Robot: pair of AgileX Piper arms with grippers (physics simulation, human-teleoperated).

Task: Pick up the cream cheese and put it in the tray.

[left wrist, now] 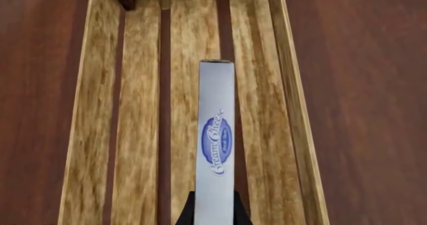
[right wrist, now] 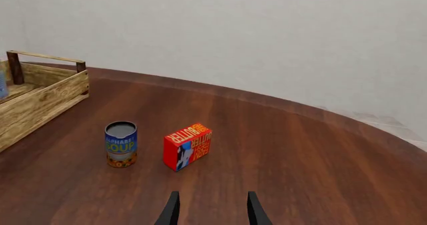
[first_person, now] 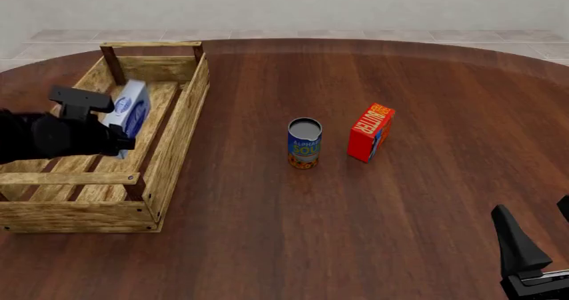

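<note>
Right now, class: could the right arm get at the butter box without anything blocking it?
Probably yes. The right gripper is open and faces the butter box across bare table; the soup can stands to one side, apart from it.

Left gripper [first_person: 120,140] holds the cream cheese [first_person: 129,110] over the tray [first_person: 178,123]; slatted floor bare around it, low walls and corner posts close both sides. Can [first_person: 304,143] and butter box [first_person: 370,132] stand mid-table, narrow gap between. Right gripper [right wrist: 210,210] has bare table ahead.
</note>
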